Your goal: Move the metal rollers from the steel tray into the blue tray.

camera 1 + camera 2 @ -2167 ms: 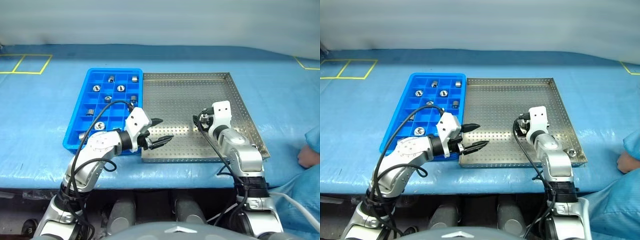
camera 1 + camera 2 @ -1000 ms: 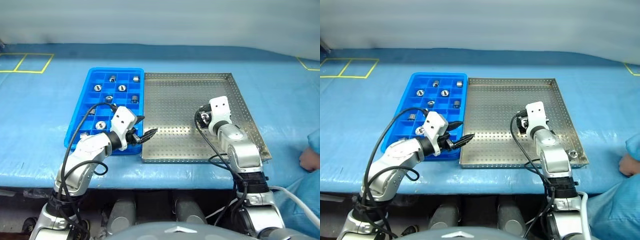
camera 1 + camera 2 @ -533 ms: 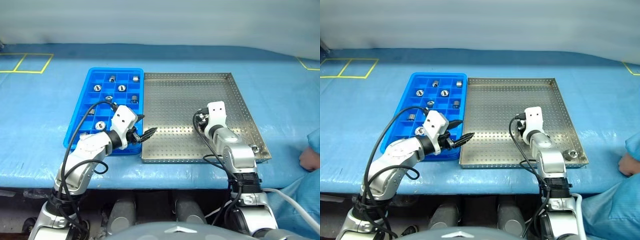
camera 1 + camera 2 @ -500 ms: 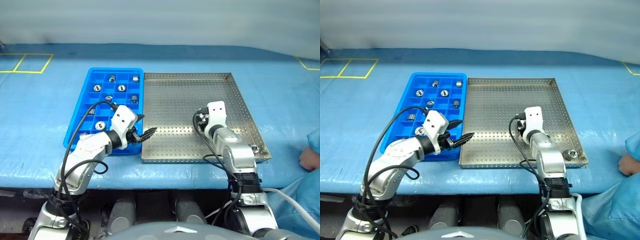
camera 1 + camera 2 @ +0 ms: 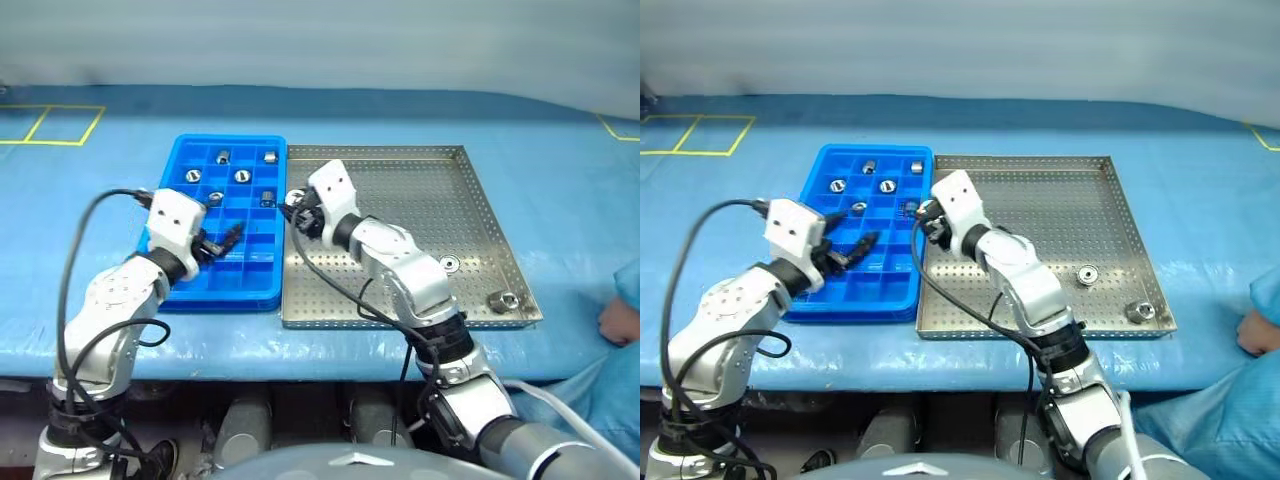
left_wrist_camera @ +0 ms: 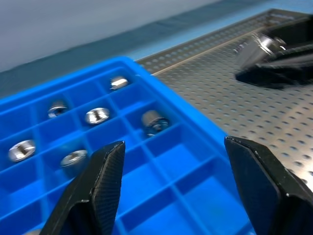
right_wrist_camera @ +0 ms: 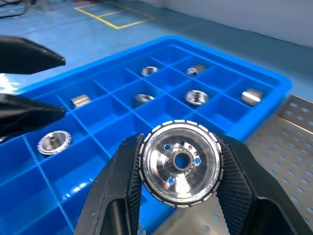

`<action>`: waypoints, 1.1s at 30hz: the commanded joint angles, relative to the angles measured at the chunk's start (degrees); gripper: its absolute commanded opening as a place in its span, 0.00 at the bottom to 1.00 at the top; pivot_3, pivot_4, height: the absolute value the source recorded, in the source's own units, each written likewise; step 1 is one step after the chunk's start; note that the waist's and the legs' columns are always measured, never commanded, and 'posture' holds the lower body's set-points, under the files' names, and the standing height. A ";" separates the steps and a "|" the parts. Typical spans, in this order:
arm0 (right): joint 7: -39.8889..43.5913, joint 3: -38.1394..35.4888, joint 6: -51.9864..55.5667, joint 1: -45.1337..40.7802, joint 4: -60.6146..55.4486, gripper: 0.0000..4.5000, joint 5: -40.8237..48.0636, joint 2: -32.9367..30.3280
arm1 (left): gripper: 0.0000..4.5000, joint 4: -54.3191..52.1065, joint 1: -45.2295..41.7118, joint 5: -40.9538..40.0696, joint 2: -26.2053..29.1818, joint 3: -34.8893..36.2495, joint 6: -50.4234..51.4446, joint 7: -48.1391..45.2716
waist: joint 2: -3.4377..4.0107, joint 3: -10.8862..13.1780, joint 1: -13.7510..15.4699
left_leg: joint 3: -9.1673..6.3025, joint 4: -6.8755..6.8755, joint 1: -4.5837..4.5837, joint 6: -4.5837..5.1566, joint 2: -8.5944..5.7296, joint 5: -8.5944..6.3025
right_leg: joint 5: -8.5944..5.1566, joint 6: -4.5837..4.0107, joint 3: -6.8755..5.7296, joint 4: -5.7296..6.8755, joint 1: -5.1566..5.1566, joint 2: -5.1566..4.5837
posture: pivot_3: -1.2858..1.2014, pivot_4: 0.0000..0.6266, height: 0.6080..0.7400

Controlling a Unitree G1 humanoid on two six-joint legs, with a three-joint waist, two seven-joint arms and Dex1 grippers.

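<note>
The right gripper point(image 7: 180, 193) has swung from mid steel tray point(image 5: 470, 190) to the blue tray point(image 5: 180, 165) edge, clamped on a roller point(image 7: 179, 164). The left gripper point(image 6: 173, 188) hangs open over the compartments. Two rollers point(image 5: 451, 264) remain in the steel tray. Best centre the piece over an empty cell before letting go.

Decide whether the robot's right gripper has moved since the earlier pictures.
Yes. The right gripper, clamping a shiny metal roller, swung from mid steel tray to the blue compartment tray's edge.

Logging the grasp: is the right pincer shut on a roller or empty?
Shut on a roller: in the right wrist view the right pincer has both fingers pressed against a metal roller, near the blue tray.
</note>
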 commanded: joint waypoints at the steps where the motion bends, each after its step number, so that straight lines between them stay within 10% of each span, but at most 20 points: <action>1: 3.10 0.63 -5.39 -3.97 7.65 0.38 -0.04 2.08 | 0.79 -3.79 1.03 2.24 -0.99 3.57 3.78 5.88 | -0.02 0.00 0.71 | 0.00 0.00 0.00 -0.01 -0.01 0.01 | 0.00 -0.01 -0.01 -0.01 0.01 -0.01 | 0.62 0.24 1.00; 17: 5.33 -5.22 -21.29 -21.12 45.66 0.38 -2.27 10.01 | 0.79 -7.36 5.56 3.94 -6.39 2.57 6.45 11.91 | -0.03 0.00 4.74 | -0.11 -0.10 0.03 -0.23 -0.01 0.13 | -0.10 -0.26 -0.13 0.04 0.00 0.03 | 0.66 0.24 1.00; 23: 1.91 -6.16 -25.76 -22.07 50.67 0.83 -5.23 9.57 | 0.79 -6.15 4.30 3.79 -6.14 0.23 5.97 10.99 | -0.03 0.00 5.04 | -0.12 -0.14 0.03 -0.27 -0.01 0.15 | -0.12 -0.28 -0.14 0.03 -0.01 0.03 | 0.64 0.24 1.00; 33: -0.25 -6.82 -9.20 -1.59 3.53 0.89 -10.28 -4.58 | 0.79 -3.73 -3.24 -6.05 -13.05 -4.84 0.30 2.04 | -0.03 -0.01 5.85 | -0.23 -0.14 -0.09 -0.31 -0.11 0.17 | -0.12 -0.29 -0.22 -0.03 0.01 -0.10 | 0.60 0.24 1.00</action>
